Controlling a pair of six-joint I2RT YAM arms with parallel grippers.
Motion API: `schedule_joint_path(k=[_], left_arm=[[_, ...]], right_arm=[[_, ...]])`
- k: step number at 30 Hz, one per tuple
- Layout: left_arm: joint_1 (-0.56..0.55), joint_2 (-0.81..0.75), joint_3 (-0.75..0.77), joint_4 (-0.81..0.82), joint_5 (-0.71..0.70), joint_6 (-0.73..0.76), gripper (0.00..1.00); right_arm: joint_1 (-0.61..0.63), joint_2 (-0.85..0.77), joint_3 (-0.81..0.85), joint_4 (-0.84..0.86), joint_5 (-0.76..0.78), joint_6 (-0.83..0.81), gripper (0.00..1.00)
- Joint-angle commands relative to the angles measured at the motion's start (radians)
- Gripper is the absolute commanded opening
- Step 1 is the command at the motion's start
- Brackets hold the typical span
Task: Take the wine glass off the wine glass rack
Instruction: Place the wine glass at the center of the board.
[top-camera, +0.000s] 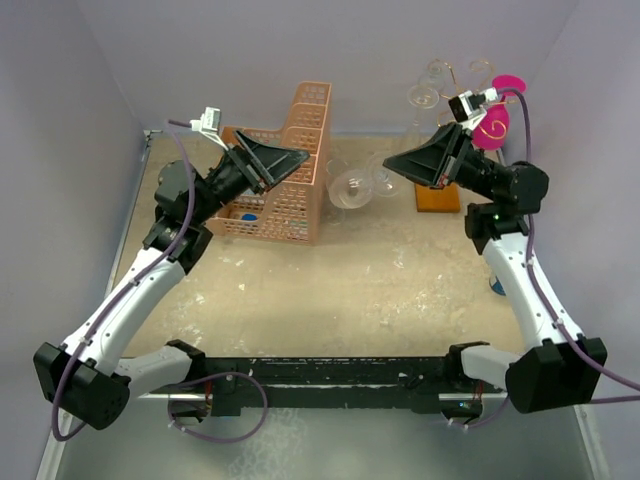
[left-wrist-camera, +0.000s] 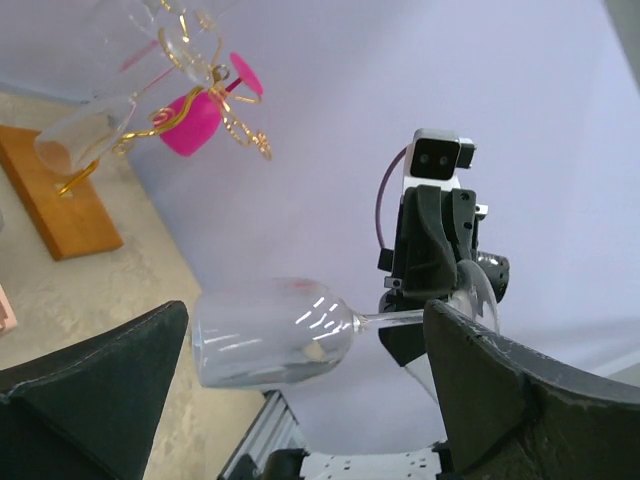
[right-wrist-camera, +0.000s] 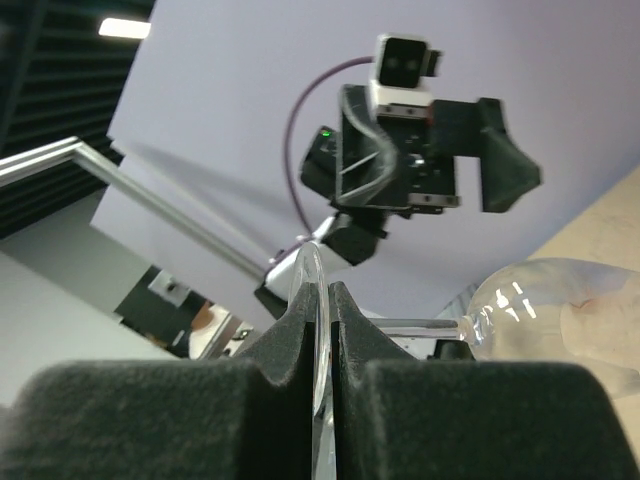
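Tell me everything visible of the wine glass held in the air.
The wine glass is clear and looks empty. It lies on its side in the air, mouth away from the right arm, apart from the wine glass rack. Its thin stem runs to the round foot, which the shut right end effector pinches edgewise. Nothing else touches it.

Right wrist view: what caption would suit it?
Right pincer shut on the foot of a glass, facing the open left pincer.

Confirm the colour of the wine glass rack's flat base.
Orange. The rack base shows best in the left wrist view.
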Motion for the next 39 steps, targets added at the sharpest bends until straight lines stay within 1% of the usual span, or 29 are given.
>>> schedule_joint_path(k=[1,5,9,14,17,22,27,29,32,35,39], left_arm=[[0.068,0.0,-0.06,0.322,0.061,-0.197,0.98],[0.106,0.016,-0.13,0.483,0.083,-0.336,0.97],[0.107,0.054,-0.205,0.794,0.12,-0.502,0.95],[0.105,0.12,-0.203,0.989,0.188,-0.637,0.96],[0.105,0.136,-0.198,0.985,0.221,-0.638,0.97],[0.105,0.145,-0.205,0.973,0.254,-0.624,0.99],[0.105,0.141,-0.212,0.953,0.269,-0.598,0.99],[0.105,0.147,-0.214,0.965,0.277,-0.598,0.97],[0.105,0.159,-0.225,1.05,0.291,-0.651,0.95],[0.102,0.186,-0.235,1.199,0.302,-0.753,0.91],[0.078,0.248,-0.222,1.401,0.29,-0.886,0.82]], right_arm=[[0.043,0.052,0.127,0.272,0.011,0.17,0.0],[0.068,0.116,0.175,0.387,0.015,0.252,0.0],[0.073,0.147,0.203,0.439,0.026,0.287,0.0],[0.089,0.17,0.229,0.495,0.043,0.326,0.0],[0.095,0.18,0.232,0.538,0.057,0.357,0.0],[0.101,0.188,0.257,0.548,0.073,0.363,0.0],[0.101,0.199,0.29,0.566,0.079,0.384,0.0],[0.101,0.204,0.299,0.568,0.079,0.389,0.0],[0.101,0.217,0.308,0.591,0.082,0.408,0.0],[0.101,0.226,0.314,0.606,0.082,0.418,0.0],[0.101,0.234,0.322,0.632,0.078,0.441,0.0]])
